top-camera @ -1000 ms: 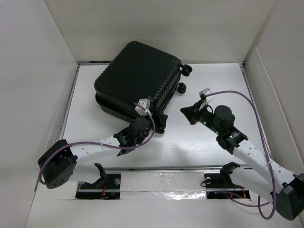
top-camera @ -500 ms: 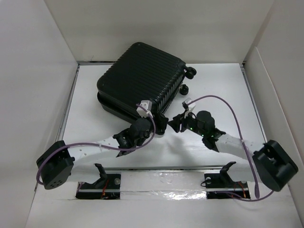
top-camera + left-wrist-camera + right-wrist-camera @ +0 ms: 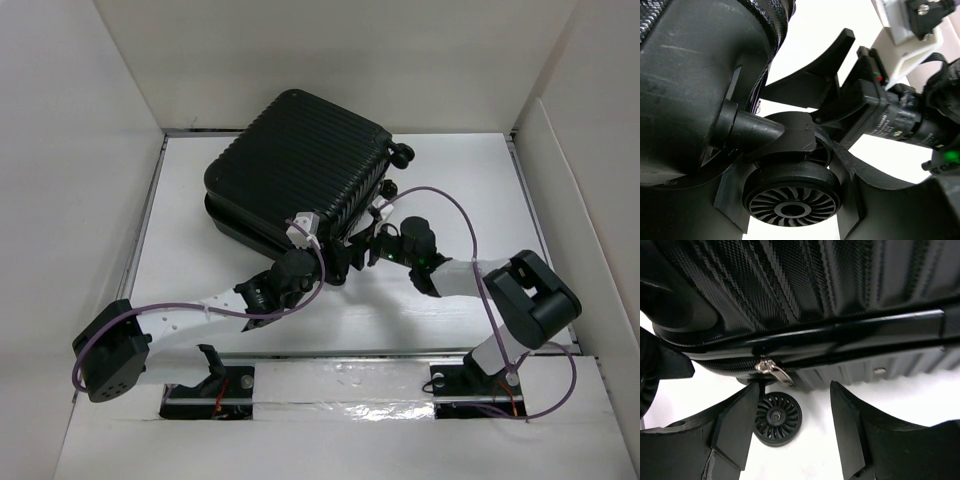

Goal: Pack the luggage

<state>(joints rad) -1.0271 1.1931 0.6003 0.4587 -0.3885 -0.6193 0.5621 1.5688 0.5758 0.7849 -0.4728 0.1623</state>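
— Left end effector point(image 3: 338, 262): how do the jaws stand?

— Apart, with one finger on each side of a caster wheel point(image 3: 792, 197). I cannot tell whether the pads press on that wheel.

— Where is the luggage point(image 3: 295, 165)?

— It lies flat on the table point(image 3: 450, 180), ribbed shell up. It sits toward 11 o'clock from the table's middle and is turned so that one corner points to 5 o'clock. That corner carries the wheel between the left fingers. Two more wheels point(image 3: 402, 153) stick out on its 3 o'clock side.

— And the right end effector point(image 3: 793, 390)?

— Its jaws are spread wide and hold nothing. It faces the luggage's seam edge from about 4 o'clock, close to the same corner and near the left end effector. In its wrist view a silver zipper pull point(image 3: 771, 368) hangs from the seam just above one fingertip. Another wheel point(image 3: 777, 418) stands on the table beyond the gap between the fingers.

— Is the shell shut?

— The two halves lie together along the zipper line. I cannot tell how far the zipper runs.

— What surrounds it?

— A purple cable point(image 3: 450, 200) arcs over the right arm, and white walls point(image 3: 350, 60) enclose the table at 9, 12 and 3 o'clock.
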